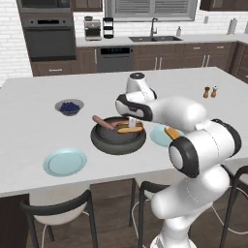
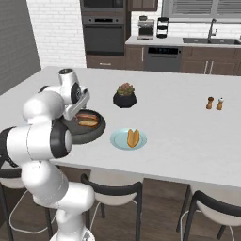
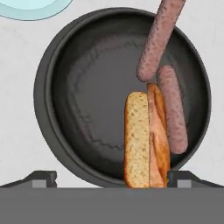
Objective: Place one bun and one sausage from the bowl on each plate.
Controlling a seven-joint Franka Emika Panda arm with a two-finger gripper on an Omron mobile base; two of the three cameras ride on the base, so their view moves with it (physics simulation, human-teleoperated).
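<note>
White kitchen counter (image 1: 29,121) holds the bowl (image 3: 65,127). Inside lie one bun (image 3: 144,140) and two sausages (one sausage (image 3: 159,37) pokes over the rim). Above, the gripper (image 3: 111,177) is wide open, holding nothing. Come straight down, pinch the bun's middle.

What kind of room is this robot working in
A home kitchen, rendered in simulation. A built-in wall oven, a sink with a faucet on the back counter and a dishwasher under it show it. The work surface is a white island counter with chairs.
</note>
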